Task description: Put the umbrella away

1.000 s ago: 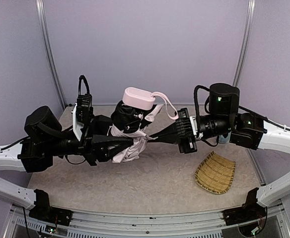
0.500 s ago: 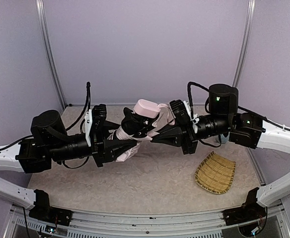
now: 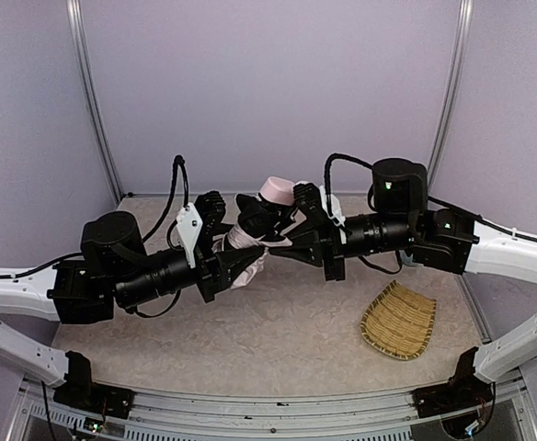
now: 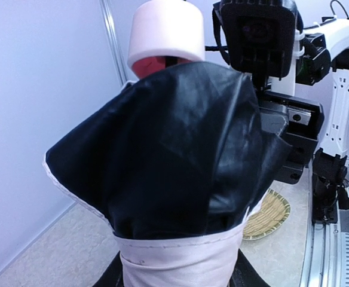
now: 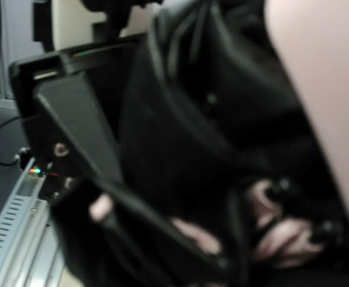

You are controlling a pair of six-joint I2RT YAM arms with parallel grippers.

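Top external: left gripper (image 3: 245,262) and right gripper (image 3: 283,246) clamp the umbrella (image 3: 255,223) (right wrist shows only blur).

Since a second ago I have brought both grippers inward and rearward. The left gripper (image 3: 248,262) has rolled over and sunk, and the right gripper (image 3: 283,245) has pushed leftward, so the two sit slightly closer together. The umbrella (image 3: 250,237) between them has travelled back and bunched tighter. Its loose pink fabric still hangs down, and the handle (image 3: 278,189) has tipped away.
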